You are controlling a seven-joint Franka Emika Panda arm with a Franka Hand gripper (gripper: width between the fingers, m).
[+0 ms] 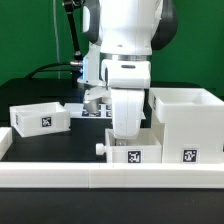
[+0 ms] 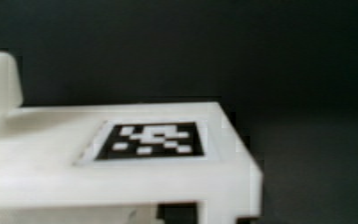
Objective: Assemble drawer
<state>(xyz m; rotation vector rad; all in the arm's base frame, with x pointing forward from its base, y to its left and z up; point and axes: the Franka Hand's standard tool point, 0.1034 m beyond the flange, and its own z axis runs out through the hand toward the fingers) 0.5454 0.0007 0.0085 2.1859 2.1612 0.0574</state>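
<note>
The jaws cannot be judged: in the exterior view the gripper (image 1: pixel 127 133) points straight down and its lower end is hidden at the top edge of the middle tray (image 1: pixel 131 154), so I cannot tell if they are apart or together, or if they touch the tray.

This tray stands on the black table (image 1: pixel 60 146), just behind the long low white rail (image 1: pixel 60 178). It has a square tag (image 1: pixel 135 157) on its front and a small knob (image 1: pixel 100 148) sticking out toward the exterior view's left. The tall case (image 1: pixel 186 122) stands just beside it on the exterior view's right, open at the top. The second tray (image 1: pixel 40 118) sits well apart on the exterior view's left.

The wrist view is blurred — it shows only a white plastic part (image 2: pixel 69 175) with a black-and-white tag on it, against the dark table. No fingertips can be made out there.
</note>
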